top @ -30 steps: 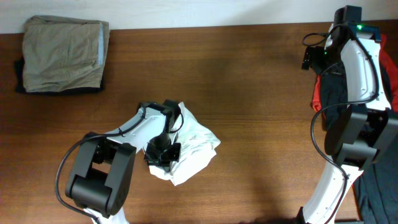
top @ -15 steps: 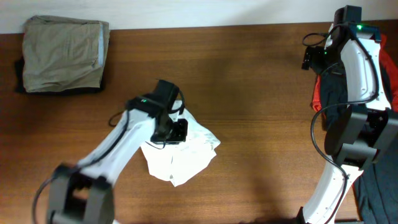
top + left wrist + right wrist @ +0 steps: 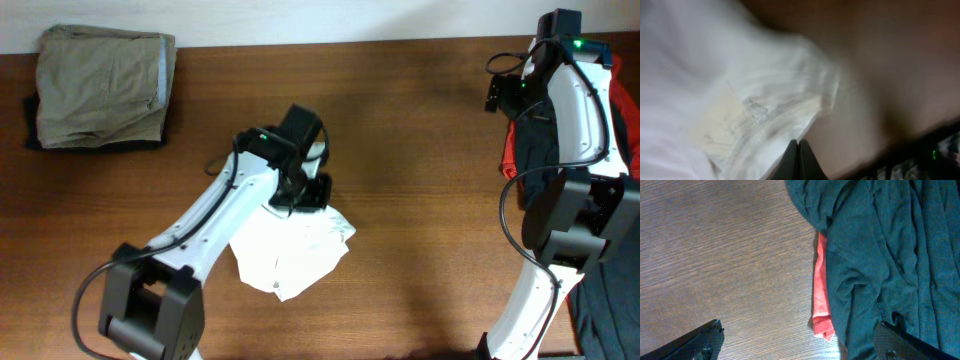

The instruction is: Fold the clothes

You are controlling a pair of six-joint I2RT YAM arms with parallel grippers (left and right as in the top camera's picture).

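Note:
The white shirt (image 3: 292,250) lies crumpled on the brown table (image 3: 420,200), left of centre. Its upper edge is drawn up toward my left gripper (image 3: 308,188). In the left wrist view the left gripper (image 3: 799,150) is shut, with the edge of the blurred white shirt (image 3: 715,90) at its tips. My right gripper (image 3: 800,342) is open and empty, hovering over the table edge of a black garment (image 3: 890,255) with an orange-red garment (image 3: 821,290) under it. That pile also shows in the overhead view (image 3: 530,150) at the far right.
A folded khaki garment (image 3: 100,85) sits on a dark folded one (image 3: 30,125) at the table's back left corner. The right arm's body (image 3: 570,210) stands along the right edge.
My left gripper has moved up and to the right from the shirt's lower left side, pulling the shirt's top edge with it. The right arm has not moved.

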